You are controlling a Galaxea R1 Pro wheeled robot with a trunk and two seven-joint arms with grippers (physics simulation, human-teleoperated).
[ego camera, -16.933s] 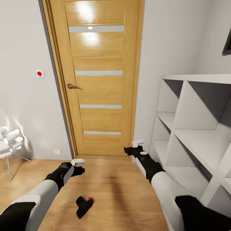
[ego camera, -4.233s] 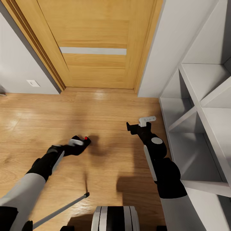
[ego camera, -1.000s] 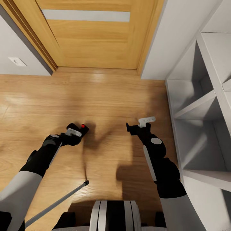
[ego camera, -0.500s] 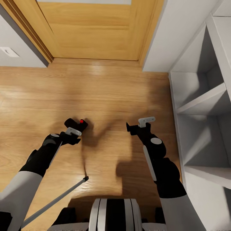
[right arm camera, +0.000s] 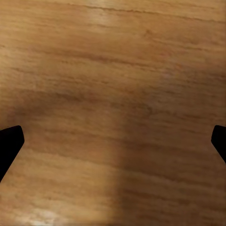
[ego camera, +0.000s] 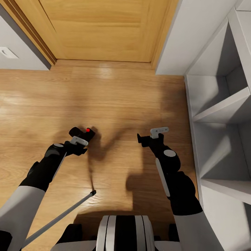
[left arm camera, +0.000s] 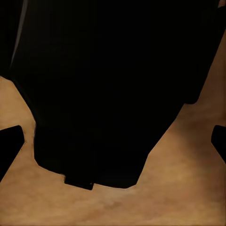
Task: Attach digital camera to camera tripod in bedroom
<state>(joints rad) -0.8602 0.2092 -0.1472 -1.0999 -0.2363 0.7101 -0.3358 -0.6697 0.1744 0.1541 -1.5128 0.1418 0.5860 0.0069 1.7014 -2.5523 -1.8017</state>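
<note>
Digital camera [ego camera: 82,134]: one, on floor at open left jaws [ego camera: 77,141]. Right jaws [ego camera: 150,134] wide, empty.

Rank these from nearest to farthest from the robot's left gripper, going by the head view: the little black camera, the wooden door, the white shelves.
From the left gripper:
1. The digital camera, right at its tip, on the floor.
2. The oak door, ahead across the floor.
3. The white cube shelves, off to the right, past the right gripper.

The small black digital camera [ego camera: 82,134], red button up, rests on the plank floor [ego camera: 115,97].
</note>
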